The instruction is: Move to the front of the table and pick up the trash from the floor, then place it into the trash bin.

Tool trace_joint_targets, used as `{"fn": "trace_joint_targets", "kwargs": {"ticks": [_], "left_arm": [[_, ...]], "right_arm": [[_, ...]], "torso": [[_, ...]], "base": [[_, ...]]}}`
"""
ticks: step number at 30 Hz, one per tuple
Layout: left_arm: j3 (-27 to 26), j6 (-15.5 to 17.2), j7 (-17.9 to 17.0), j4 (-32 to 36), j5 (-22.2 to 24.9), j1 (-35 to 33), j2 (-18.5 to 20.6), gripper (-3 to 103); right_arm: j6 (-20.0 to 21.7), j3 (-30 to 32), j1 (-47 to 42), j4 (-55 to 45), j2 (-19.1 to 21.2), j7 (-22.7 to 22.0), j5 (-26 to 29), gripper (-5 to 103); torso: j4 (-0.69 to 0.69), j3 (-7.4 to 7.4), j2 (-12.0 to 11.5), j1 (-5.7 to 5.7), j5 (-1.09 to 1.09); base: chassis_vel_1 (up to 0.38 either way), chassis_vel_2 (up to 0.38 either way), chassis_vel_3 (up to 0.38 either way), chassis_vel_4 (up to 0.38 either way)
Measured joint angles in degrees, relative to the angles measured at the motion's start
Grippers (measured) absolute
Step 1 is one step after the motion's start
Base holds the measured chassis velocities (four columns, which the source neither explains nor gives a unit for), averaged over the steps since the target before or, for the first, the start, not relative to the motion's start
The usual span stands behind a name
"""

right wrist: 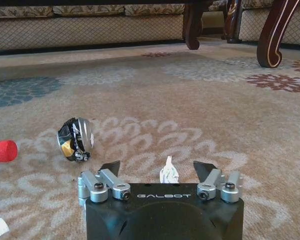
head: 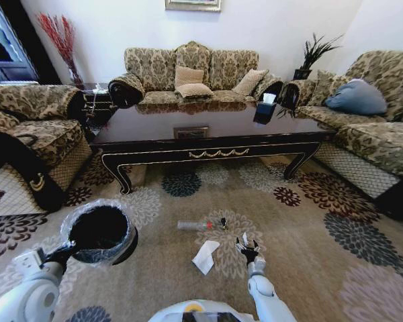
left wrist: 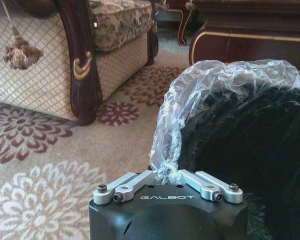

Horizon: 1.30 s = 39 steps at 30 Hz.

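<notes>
Jaws: right gripper (right wrist: 162, 172) spread wide, low over the carpet (head: 309, 221) w/ a small white scrap (right wrist: 168, 171) btwn its fingertips; left gripper (left wrist: 166, 176) pinched onto the crinkled liner of the trash bin (head: 101, 233). Table (head: 208, 131) stands beyond, front edge facing the robot. Bin prob. light, liner slippery. Trash lies on the carpet btwn table and robot: white crumpled paper (head: 205, 256) soft, take at a raised fold; slim tube (head: 193, 225) w/ red cap, stiff, may roll, grip mid-body; crushed dark bit (right wrist: 75, 139) light; scrap flimsy, pinch its upright tip.
</notes>
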State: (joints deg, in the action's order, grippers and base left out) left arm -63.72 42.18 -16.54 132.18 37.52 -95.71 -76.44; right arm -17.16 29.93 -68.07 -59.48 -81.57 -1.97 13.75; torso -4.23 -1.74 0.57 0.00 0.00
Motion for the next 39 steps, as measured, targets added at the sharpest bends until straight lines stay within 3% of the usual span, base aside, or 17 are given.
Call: {"fn": "trace_joint_targets", "kwargs": {"ticks": [1,3,7,11,15,19,21,23,27,32,35,39], "left_arm": [[-0.1,0.0,0.01,0.24,0.11,-0.02,0.0,2],[-0.12,0.0,0.02,0.34,0.16,-0.04,-0.01,2],[-0.04,0.0,0.02,0.5,0.17,-0.09,-0.31,2],[0.12,-0.01,0.03,0.52,0.17,-0.09,-0.41,2],[0.46,-0.01,0.03,0.52,-0.02,-0.09,-0.7,2],[0.75,-0.03,0.03,0.51,-0.22,-0.15,-0.92,2],[0.85,-0.03,0.03,0.51,-0.31,-0.18,-1.01,2],[0.88,-0.03,0.04,0.51,-0.33,-0.18,-1.02,2],[0.9,-0.05,0.03,0.52,-0.35,-0.28,-1.03,2],[0.9,-0.06,0.03,0.45,-0.37,-0.28,-1.04,2],[0.93,-0.05,0.0,0.43,-0.38,-0.22,-1.06,2],[1.11,-0.06,-0.08,0.26,-0.41,-0.17,-1.1,2]], "right_arm": [[0.13,0.0,0.05,0.12,-0.03,-0.03,-0.09,79],[0.28,0.01,0.05,0.2,-0.06,-0.12,-0.21,79],[0.88,0.1,-0.08,0.44,-0.14,-0.78,-0.62,57],[0.97,0.13,-0.24,0.62,-0.17,-0.9,-0.88,52],[0.94,0.21,-0.79,0.95,-0.3,-0.91,-1.3,35],[0.77,0.32,-1.03,1.11,-0.45,-0.9,-1.62,31],[0.7,0.39,-1.05,1.21,-0.49,-0.9,-1.73,38],[0.67,0.43,-1.05,1.26,-0.5,-0.9,-1.78,38],[0.58,0.58,-0.99,1.53,-0.51,-0.88,-1.84,56],[0.57,0.79,-0.96,1.71,-0.51,-0.82,-2.06,59],[0.57,0.88,-0.96,1.75,-0.48,-0.76,-2.14,43],[0.57,0.95,-0.97,1.76,-0.45,-0.73,-2.2,32]], "torso": [[0.0,0.0,0.0,0.0,0.0],[0.0,0.0,0.0,0.0,0.0],[0.0,0.0,0.0,0.0,-0.01],[0.0,0.0,0.0,0.0,0.0],[0.0,0.0,0.0,0.0,-0.01],[0.0,0.0,0.0,0.0,0.0],[0.0,0.0,0.0,0.0,0.0],[0.0,0.0,0.0,0.0,0.0],[0.0,0.0,0.0,0.0,0.0],[0.0,0.0,0.0,0.0,0.0],[0.0,0.0,0.0,0.0,0.0],[0.0,0.0,0.0,0.0,0.0]], "base": [[0.0,0.0,0.0,0.0],[0.0,0.0,0.0,0.0],[0.0,0.0,0.0,0.0],[0.0,0.0,0.0,0.0],[0.0,0.0,0.0,0.0],[0.0,0.0,0.0,0.0],[0.0,0.0,0.0,0.0],[0.0,0.0,0.0,0.0],[0.0,0.0,0.0,0.0],[0.0,0.0,0.0,0.0],[0.0,0.0,0.0,0.0],[0.0,0.0,0.0,0.0]]}}
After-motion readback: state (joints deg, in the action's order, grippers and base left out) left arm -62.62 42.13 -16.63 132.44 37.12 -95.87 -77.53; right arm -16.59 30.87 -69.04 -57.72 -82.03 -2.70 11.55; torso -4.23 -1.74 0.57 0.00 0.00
